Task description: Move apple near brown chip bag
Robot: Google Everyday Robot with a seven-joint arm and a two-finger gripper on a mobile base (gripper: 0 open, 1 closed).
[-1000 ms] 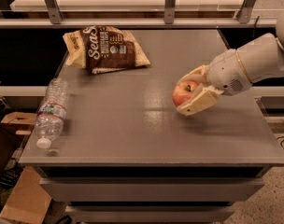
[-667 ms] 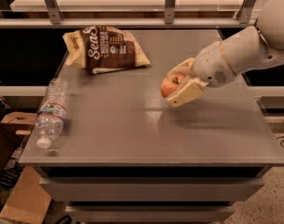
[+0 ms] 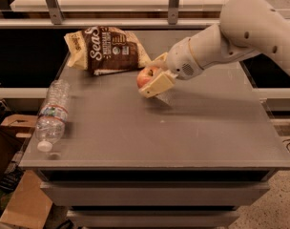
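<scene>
The red-orange apple [image 3: 146, 76] is held between the cream fingers of my gripper [image 3: 153, 77], raised a little above the grey table [image 3: 183, 123]. The gripper is shut on the apple, reaching in from the right on a white arm. The brown chip bag [image 3: 108, 49], crinkled with pale yellow edges and white lettering, lies at the table's back left. The apple is just in front of the bag's lower right corner, close to it but apart.
A clear plastic water bottle [image 3: 51, 114] lies on its side near the table's left front edge. A metal rail and shelf run behind the table. Cardboard boxes [image 3: 16, 194] sit on the floor at the left.
The gripper has carried the apple leftward and toward the back, from the table's right middle to just beside the chip bag. The bag and bottle have not moved.
</scene>
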